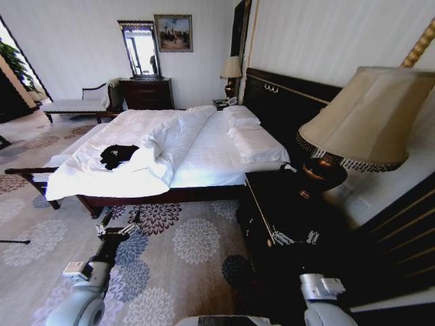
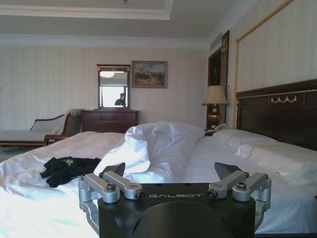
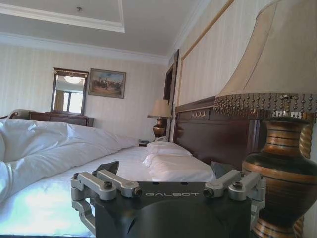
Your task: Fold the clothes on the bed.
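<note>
The clothes [image 1: 119,155] are a crumpled black T-shirt lying on the bed [image 1: 211,149] near its foot end, beside a bunched white duvet [image 1: 166,146]. My left gripper [image 1: 121,219] hangs open over the carpet, just short of the bed's side edge, apart from the shirt. In the left wrist view that left gripper [image 2: 171,171] is empty, and the clothes [image 2: 67,169] lie beyond it, off to one side. My right gripper [image 1: 293,238] is over the dark nightstand. The right wrist view shows this right gripper [image 3: 164,168] open and empty, facing the pillows [image 3: 171,161].
A dark nightstand [image 1: 285,204] with a big table lamp [image 1: 367,115] stands close by my right arm; the lamp base [image 3: 282,173] is right beside that gripper. A bench end [image 1: 30,178] juts out at the bed's foot. Patterned carpet [image 1: 190,244] lies before the bed. A dresser [image 1: 146,93] and chaise [image 1: 75,105] stand at the far wall.
</note>
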